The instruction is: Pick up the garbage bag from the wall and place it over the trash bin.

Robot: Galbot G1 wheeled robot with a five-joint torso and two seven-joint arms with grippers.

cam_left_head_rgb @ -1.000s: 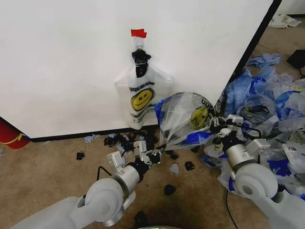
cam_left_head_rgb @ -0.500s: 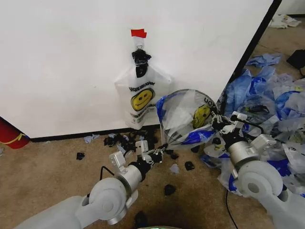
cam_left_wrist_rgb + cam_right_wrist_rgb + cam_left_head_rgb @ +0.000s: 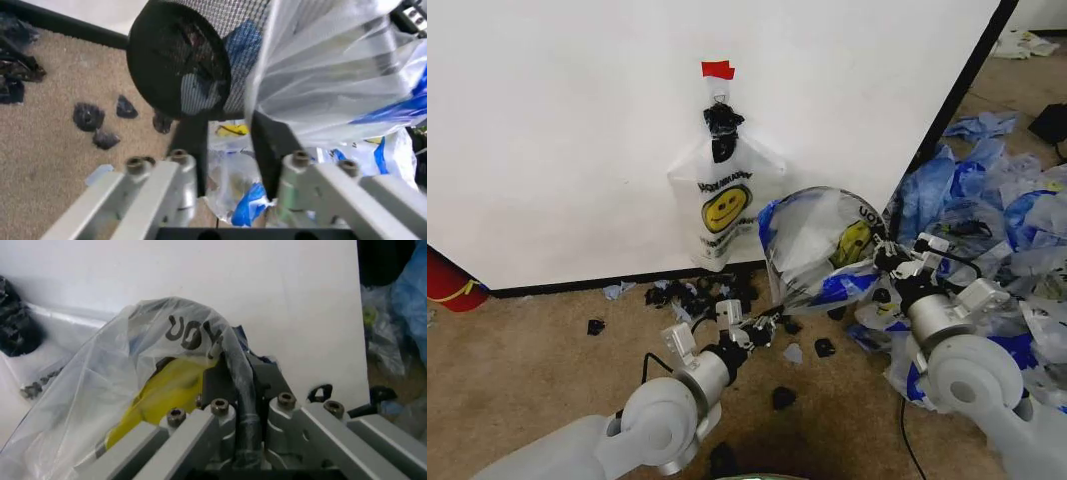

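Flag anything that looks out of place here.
The trash bin is tipped sideways, half-wrapped in the garbage bag, its rim clamped in the right tool; the left tool sits open below it. Black scraps litter the carpet under the wall, and a heap of blue bags sprawls on the right.

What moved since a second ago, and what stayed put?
The left tool moved a little right above the floor, toward the trash bin. The right tool shifted slightly right, still pinching the garbage bag draped over the bin. The other bag on the wall stayed hanging.
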